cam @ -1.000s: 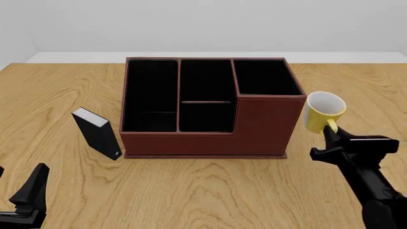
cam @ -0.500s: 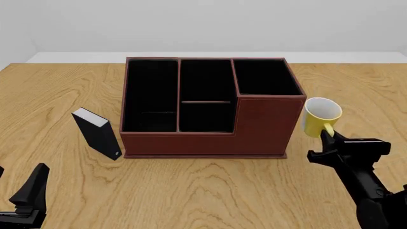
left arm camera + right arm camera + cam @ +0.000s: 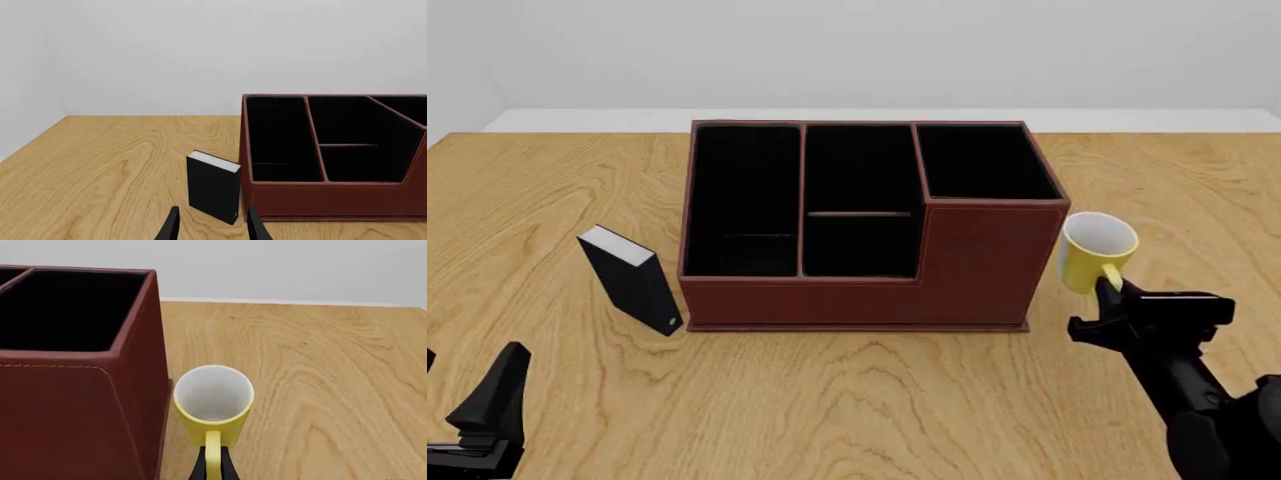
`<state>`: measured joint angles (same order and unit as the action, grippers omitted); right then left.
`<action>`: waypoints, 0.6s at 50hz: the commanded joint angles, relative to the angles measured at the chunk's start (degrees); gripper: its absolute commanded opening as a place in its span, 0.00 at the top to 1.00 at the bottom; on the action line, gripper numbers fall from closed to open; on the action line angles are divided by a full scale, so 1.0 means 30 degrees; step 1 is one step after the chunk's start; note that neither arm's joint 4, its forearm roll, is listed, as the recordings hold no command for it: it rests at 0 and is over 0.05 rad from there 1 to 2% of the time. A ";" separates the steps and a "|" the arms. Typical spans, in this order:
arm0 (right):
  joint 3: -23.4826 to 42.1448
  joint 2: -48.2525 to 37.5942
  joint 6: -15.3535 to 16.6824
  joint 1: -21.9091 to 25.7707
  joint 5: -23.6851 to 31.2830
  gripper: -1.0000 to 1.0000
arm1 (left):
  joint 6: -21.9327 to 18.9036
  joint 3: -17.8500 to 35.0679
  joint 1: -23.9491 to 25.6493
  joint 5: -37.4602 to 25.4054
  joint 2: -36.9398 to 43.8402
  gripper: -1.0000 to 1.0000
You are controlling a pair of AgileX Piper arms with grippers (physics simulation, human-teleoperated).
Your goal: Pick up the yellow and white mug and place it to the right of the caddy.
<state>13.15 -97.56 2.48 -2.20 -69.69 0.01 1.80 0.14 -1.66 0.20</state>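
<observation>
the yellow and white mug [image 3: 1096, 252] is a small smooth cylinder, glossy yellow outside, matte white on the rim and inside, with a thin yellow loop handle. it sits just ahead of the right end effector [image 3: 1113, 292], whose two narrow black fingers are closed together on the handle; in the right wrist view the handle of the mug [image 3: 213, 404] runs straight back between the fingertips [image 3: 228, 469]. the mug's long axis stands close to upright, mouth up and tipped a little toward the camera, handle pointing back at the end effector. whether its base touches the bench [image 3: 868, 400] cannot be told. just left of the end effector and the mug stands the caddy [image 3: 868, 225], a large rectangular box with reddish-brown leather-like walls, pale stitching along the edges, a flat black lining, and a taller section on the side nearest the mug, which is close beside its wall. the bench is pale wood with flowing grain. the left end effector [image 3: 210, 227] hovers with its black fingers apart, nothing between them, and a small black book-like block [image 3: 213, 186] with a white top edge stands upright just ahead of it.
</observation>
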 commanded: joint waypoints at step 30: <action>0.0822 -0.1758 -0.0225 -0.0230 -0.0070 1.00 | 0.0000 0.0000 0.0000 0.0000 0.0000 0.00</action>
<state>14.88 -101.71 2.41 -2.76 -69.81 0.01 1.80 0.14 -1.66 0.20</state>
